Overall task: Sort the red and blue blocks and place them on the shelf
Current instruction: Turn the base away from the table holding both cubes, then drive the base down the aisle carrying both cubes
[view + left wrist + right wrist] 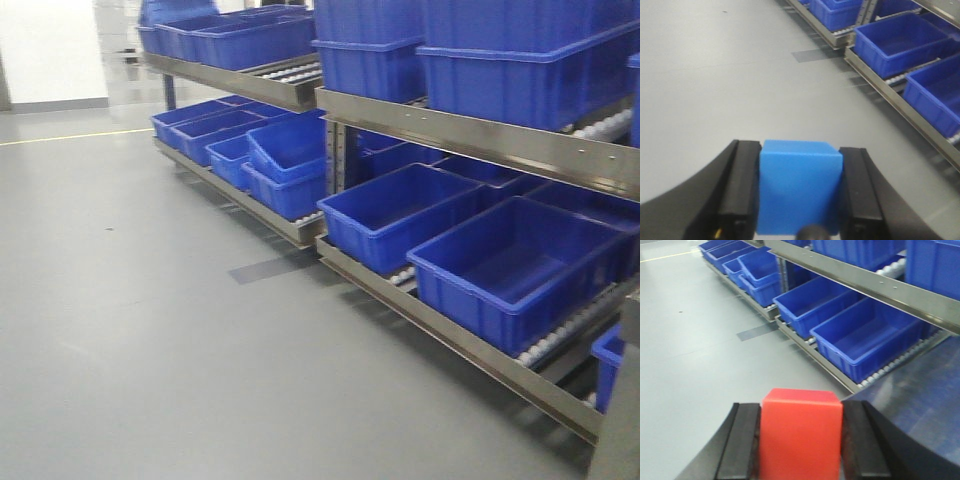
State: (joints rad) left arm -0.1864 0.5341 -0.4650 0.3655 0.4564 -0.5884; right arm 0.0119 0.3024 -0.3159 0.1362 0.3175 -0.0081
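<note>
Where the grey floor (150,330) filled the left of the front view, the shelf (480,135) was seen along the right, its near end cut off by the picture's edge. Large blue bins (500,270) were set on its white rollers (540,348) on both tiers, the upper ones cropped at the top. The grippers were shown by the wrist views only. The left gripper (800,160) was seen with its jaws closed on the blue block (800,190) above the floor; the block's lower part was cut off and partly covered by a dark round blur (812,232). The right gripper (801,410) was seen clamped on the red block (801,440), the shelf's lower tier ahead. A dark blurred surface (920,405) at the right could not be identified.
</note>
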